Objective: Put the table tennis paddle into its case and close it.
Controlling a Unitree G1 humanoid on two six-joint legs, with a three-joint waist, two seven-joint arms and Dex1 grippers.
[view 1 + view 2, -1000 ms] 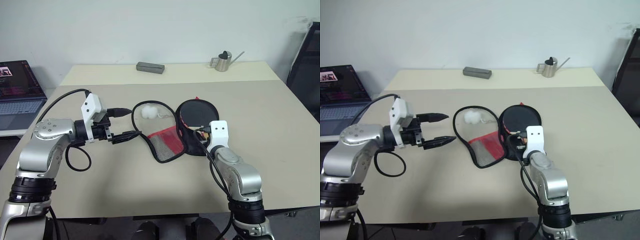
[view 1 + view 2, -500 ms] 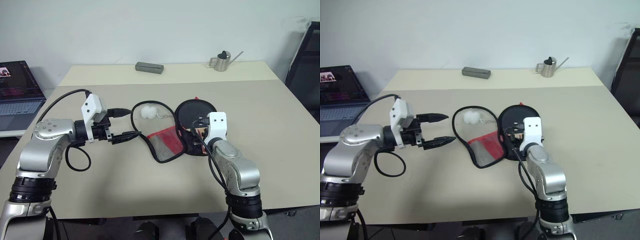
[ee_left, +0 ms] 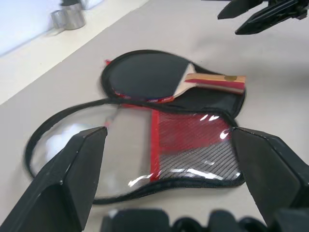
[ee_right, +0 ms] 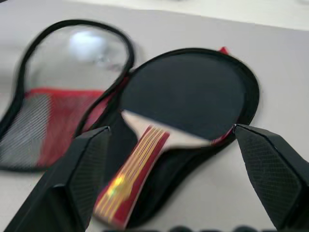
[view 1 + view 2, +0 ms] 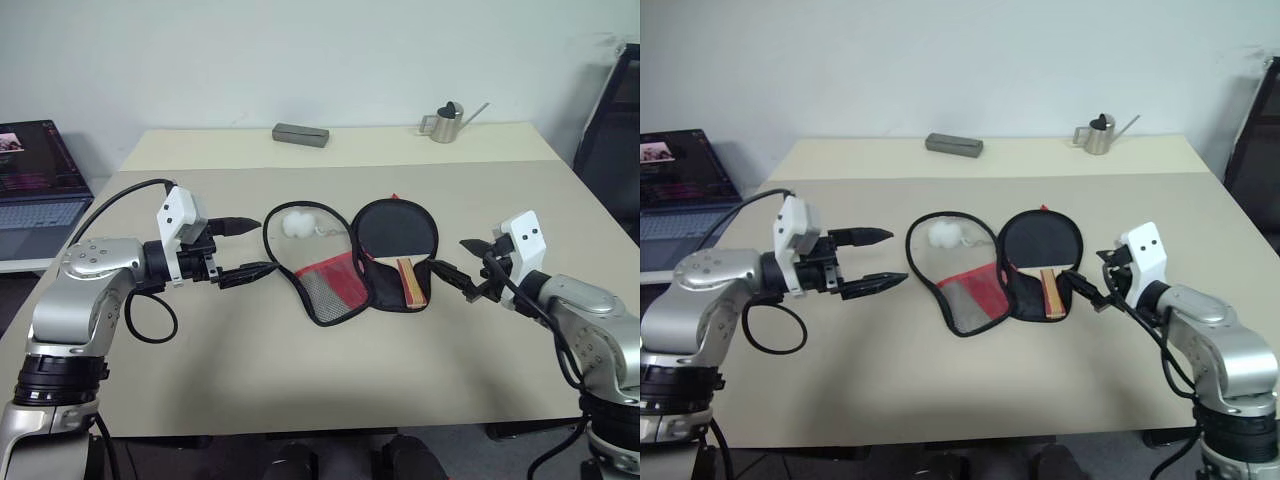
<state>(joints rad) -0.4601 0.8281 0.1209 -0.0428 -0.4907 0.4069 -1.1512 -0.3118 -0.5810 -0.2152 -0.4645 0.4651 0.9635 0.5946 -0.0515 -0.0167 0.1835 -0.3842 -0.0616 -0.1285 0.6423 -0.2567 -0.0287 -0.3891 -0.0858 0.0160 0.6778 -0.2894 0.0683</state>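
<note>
Paddle lay in opened case, right gripper spread wide, empty, left gripper likewise.

We can read no text, brand, number or sign anywhere. The laptop screen carries lines of writing and a small picture, but they are too small for us to make out. The red panel of the case and the gold spot on the paddle handle show no letters that we can read.
</note>
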